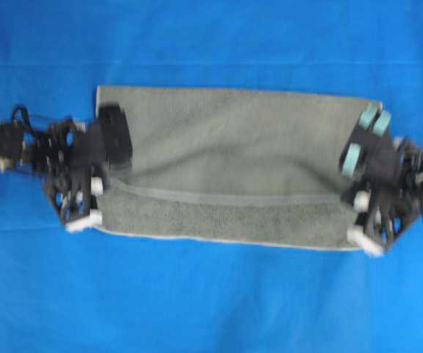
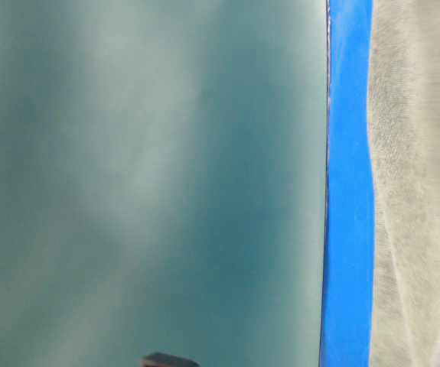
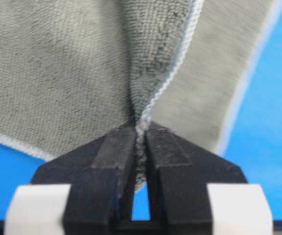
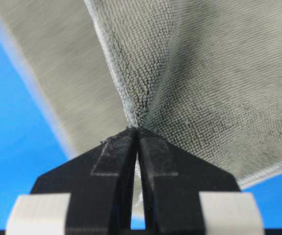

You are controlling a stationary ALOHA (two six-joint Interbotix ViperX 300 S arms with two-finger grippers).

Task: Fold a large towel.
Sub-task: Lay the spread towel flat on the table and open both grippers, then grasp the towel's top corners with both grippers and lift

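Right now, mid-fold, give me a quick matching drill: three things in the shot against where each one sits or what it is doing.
Things:
1. left gripper
2. right gripper
3. blue cloth

States:
A. lies flat under everything
B. jaws shut on the towel at the right end of the overhead view
C. jaws shut on the towel's hem at the left end of the overhead view

Pairs: 1-C, 2-B, 3-A

From my station I see a bright blue cloth (image 1: 211, 294) covering the worktop edge to edge under flat, even light; at table level a blurred teal-grey wall (image 2: 143, 176) fills the backdrop beyond the cloth's edge.
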